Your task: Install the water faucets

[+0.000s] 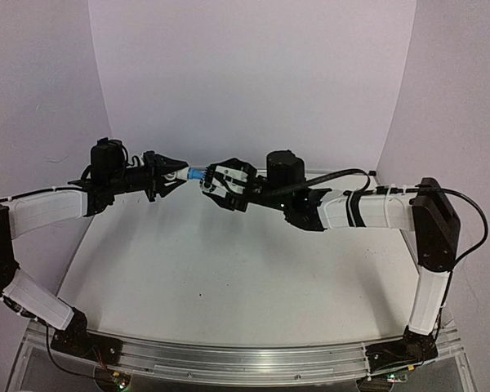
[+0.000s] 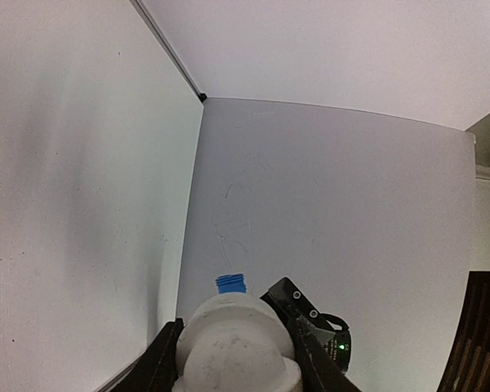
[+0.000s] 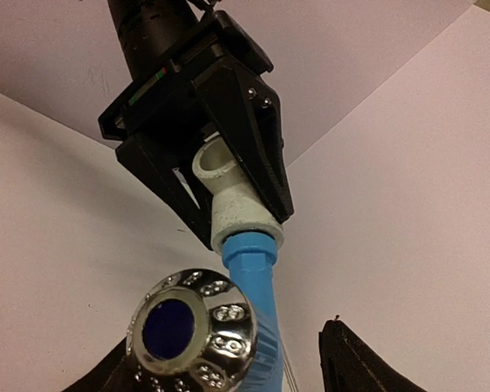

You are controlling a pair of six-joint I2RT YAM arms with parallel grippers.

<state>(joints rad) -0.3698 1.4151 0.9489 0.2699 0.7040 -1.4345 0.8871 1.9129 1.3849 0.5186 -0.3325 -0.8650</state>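
Observation:
The white fitting (image 2: pixel 237 347) is a small elbow, clamped between my left gripper's (image 2: pixel 233 322) black fingers. The light-blue tap (image 3: pixel 260 286) sits with its end inside the fitting's socket (image 3: pixel 241 214), and its chrome knob with a blue centre (image 3: pixel 188 331) faces the right wrist camera. In the top view the joined pieces (image 1: pixel 195 174) hang in the air between my left gripper (image 1: pixel 173 172) and my right gripper (image 1: pixel 215 181). My right gripper (image 3: pixel 226 347) stands open around the tap; its right finger (image 3: pixel 355 359) is apart from it, its left finger partly hidden by the knob.
The white table top (image 1: pixel 229 269) lies well below both grippers, enclosed by white back and side walls (image 1: pixel 253 73). The right gripper's body with a green light (image 2: pixel 331 339) shows just beyond the fitting in the left wrist view.

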